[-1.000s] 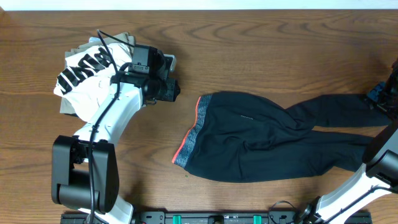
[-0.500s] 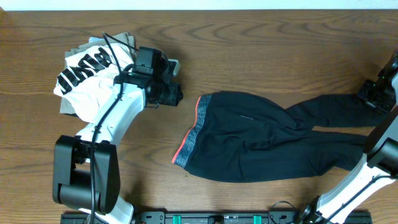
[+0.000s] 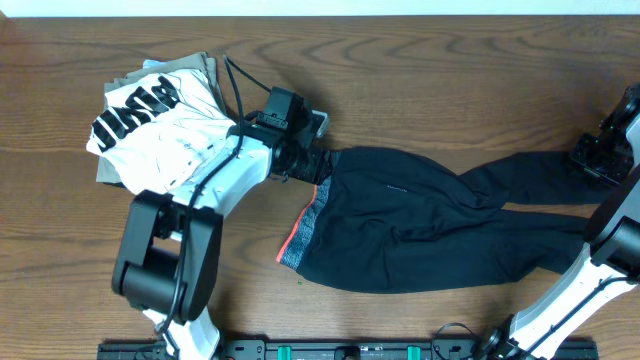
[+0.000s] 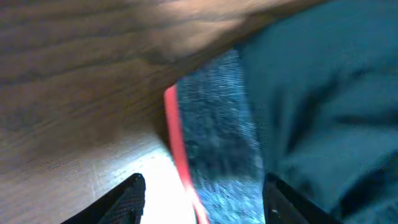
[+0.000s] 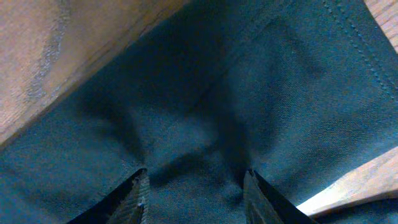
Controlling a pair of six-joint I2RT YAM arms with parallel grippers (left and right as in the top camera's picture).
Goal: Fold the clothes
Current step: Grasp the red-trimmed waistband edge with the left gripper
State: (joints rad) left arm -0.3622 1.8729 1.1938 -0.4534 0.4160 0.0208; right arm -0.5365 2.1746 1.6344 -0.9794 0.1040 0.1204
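The left hand [image 3: 312, 163] has swung away from the white shirt with bold black lettering [image 3: 150, 120] and now sits at the top corner of the long black stretchy leggings [image 3: 420, 230]. The right hand [image 3: 601, 153] has shifted only slightly at the far end of the upper leg.

The leggings lie flat and lengthwise across the wooden desk [image 3: 450, 80], with the grey heathered waistband [image 3: 303, 228] toward the left and the legs running right. This puts one arm at each end.

In the left wrist view the left hand's fingers [image 4: 130, 198] stand wide apart, straddling the coral-red edge [image 4: 176, 140] of the waistband. They hold nothing, and seem placed to close on that corner.

The right hand's fingers [image 5: 138, 194] are parted about halfway over black leg cloth. I cannot see any cloth pinched between them.

The shirt rests on a khaki folded garment [image 3: 200, 66], well clear on the left, probably a finished pile kept out of the way
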